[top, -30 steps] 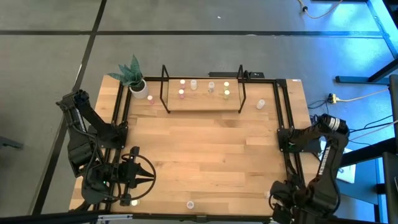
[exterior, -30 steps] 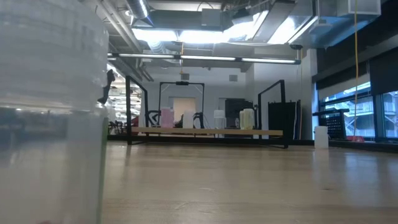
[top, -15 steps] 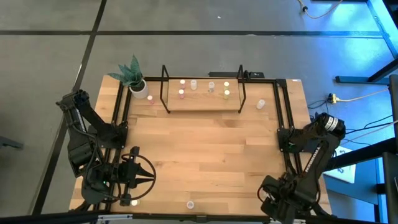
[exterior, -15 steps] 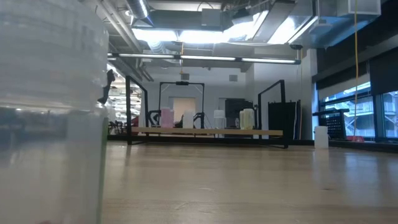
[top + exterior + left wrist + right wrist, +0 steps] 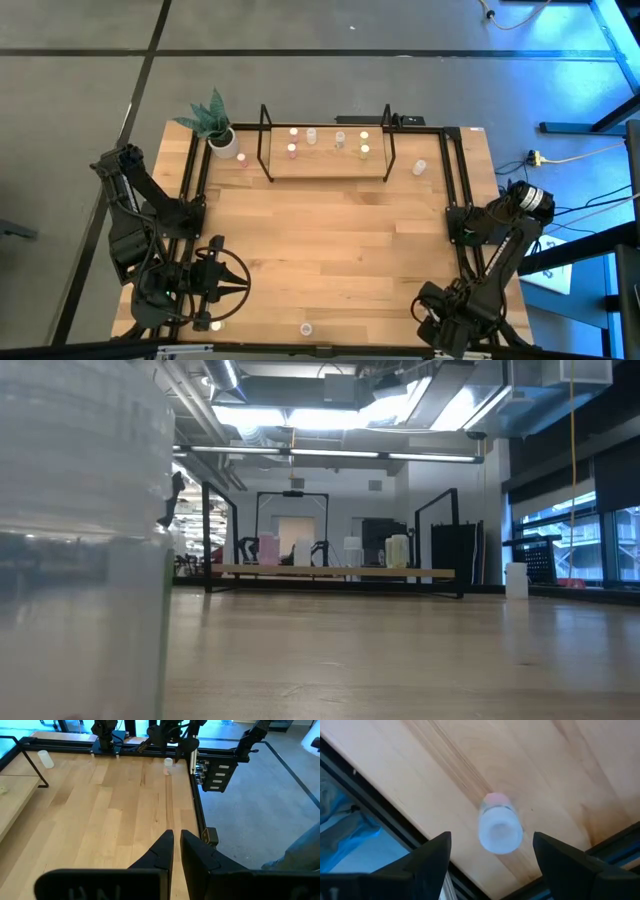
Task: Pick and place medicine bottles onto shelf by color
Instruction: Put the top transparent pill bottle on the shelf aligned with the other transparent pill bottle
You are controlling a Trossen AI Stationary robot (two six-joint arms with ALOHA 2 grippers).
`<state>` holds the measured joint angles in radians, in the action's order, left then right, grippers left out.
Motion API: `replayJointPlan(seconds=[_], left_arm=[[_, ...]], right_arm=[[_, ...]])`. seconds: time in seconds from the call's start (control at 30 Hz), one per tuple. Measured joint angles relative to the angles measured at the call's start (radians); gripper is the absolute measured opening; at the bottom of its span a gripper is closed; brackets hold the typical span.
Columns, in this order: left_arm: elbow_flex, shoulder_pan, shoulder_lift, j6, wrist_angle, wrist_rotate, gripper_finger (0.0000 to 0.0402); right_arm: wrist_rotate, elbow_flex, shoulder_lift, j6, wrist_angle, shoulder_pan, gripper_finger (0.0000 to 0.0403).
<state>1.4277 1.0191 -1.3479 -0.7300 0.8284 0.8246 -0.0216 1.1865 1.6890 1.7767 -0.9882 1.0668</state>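
Right gripper [image 5: 490,852] hangs over a white-capped medicine bottle [image 5: 499,826] at the table's near right corner – fingers spread wide; left gripper [image 5: 176,842] pinched together, empty

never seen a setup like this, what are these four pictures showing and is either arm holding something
Two dark robot arms work at a wooden table. One picture looks straight down from above, one looks level across the tabletop, and one comes from a camera on each wrist.

At the far edge stands a small shelf with a few tiny medicine bottles on it, beside a potted plant. Other bottles stand loose on the table.

The left gripper is shut and empty, waiting at the near left corner. The right gripper, at the near right corner, is open, its fingers either side of a white-capped bottle standing on the wood, not yet gripped. Neither arm holds anything.
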Motion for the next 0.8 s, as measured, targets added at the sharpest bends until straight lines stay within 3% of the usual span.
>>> replayJointPlan(seconds=[0.23,0.47,0.8], left_arm=[[0.0,0.0,0.0,0.0,0.0,0.0,0.0027],[0.0,0.0,0.0,0.0,0.0,0.0,0.0027],[0.0,0.0,0.0,0.0,0.0,0.0,0.0027]], right_arm=[[-0.003,-0.097,0.0,0.002,0.146,0.0,0.0282],[-0.033,-0.148,0.0,-0.001,0.154,0.0,0.0281],[-0.026,-0.161,0.0,-0.018,0.161,0.0,0.0219]])
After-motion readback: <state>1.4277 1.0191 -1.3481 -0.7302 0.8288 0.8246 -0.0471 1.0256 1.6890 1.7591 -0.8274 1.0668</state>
